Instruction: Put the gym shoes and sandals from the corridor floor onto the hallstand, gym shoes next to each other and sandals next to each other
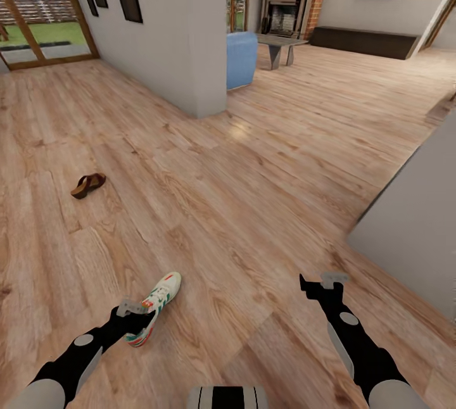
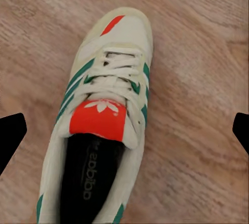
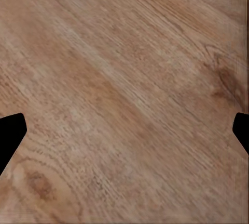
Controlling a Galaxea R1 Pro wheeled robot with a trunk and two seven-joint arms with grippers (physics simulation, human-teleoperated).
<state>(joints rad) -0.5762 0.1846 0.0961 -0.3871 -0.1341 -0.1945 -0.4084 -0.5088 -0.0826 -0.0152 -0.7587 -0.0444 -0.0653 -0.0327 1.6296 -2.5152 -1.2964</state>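
**Left claw spread over one gym shoe; right claw over bare planks**

The head view takes in the whole corridor floor (image 1: pixel 266 194): the left gripper (image 1: pixel 132 309) hangs over the heel end of a gym shoe (image 1: pixel 157 308), which lies on the planks with its toe pointing away from the robot. Well beyond that claw, farther along the floor, a single brown sandal (image 1: pixel 88 185) lies on its own. The right gripper (image 1: pixel 323 283) is poised above bare wood, with a pale grey panel (image 1: pixel 418 232) just off to its outer side.

The left wrist view gives what the head view cannot: the gym shoe (image 2: pixel 101 125) in detail, lying between the two black fingertips (image 2: pixel 10 135), which stand wide apart, released, touching nothing. It is white with green side stripes, white laces, a red-orange tongue patch bearing a white trefoil, a red slash at the toe and a dark lining.

The right wrist view shows wood grain and a knot (image 3: pixel 228 86), with the right fingertips (image 3: pixel 10 135) spread equally wide, gripping nothing.
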